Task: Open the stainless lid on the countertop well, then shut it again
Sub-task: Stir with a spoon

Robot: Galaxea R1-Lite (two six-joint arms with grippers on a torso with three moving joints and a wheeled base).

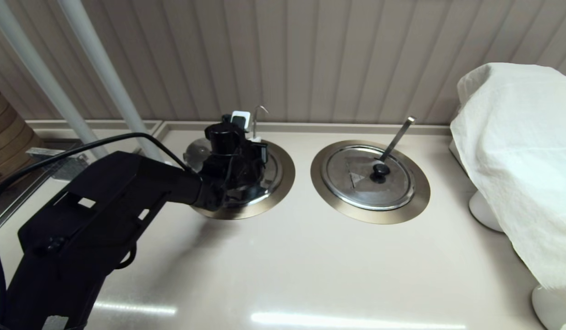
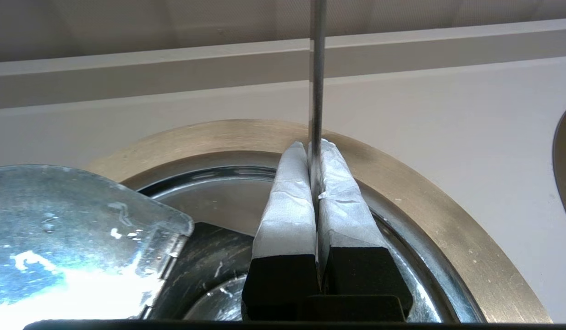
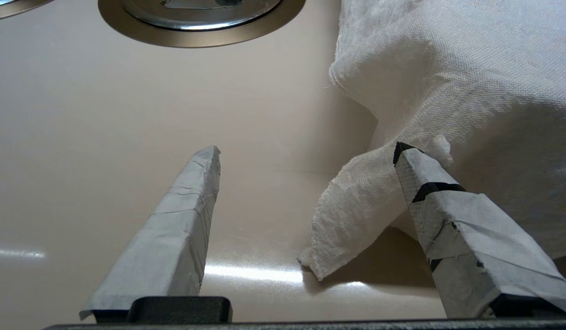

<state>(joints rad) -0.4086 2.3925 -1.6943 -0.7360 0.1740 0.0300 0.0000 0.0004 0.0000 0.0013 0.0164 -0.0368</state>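
Left hand (image 2: 314,151) pinched — apparently on wire handle (image 2: 317,68) — lid (image 2: 72,238) raised.

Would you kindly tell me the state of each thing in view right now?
stainless lid: one half folded up, open.
countertop well: partly uncovered, dark bowl showing.
second lid: shut, lying flat.
left pincer: shut, over the well.
right pincer: open, empty, beside white cloth.

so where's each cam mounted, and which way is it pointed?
Head: on the robot's head, looking forward and down at the countertop well; left arm shows.
Left wrist: behind the left gripper, fingers together, facing that well's ring and raised stainless lid.
Right wrist: behind the open right gripper, facing the white cloth.
Head and right wrist share the second well.
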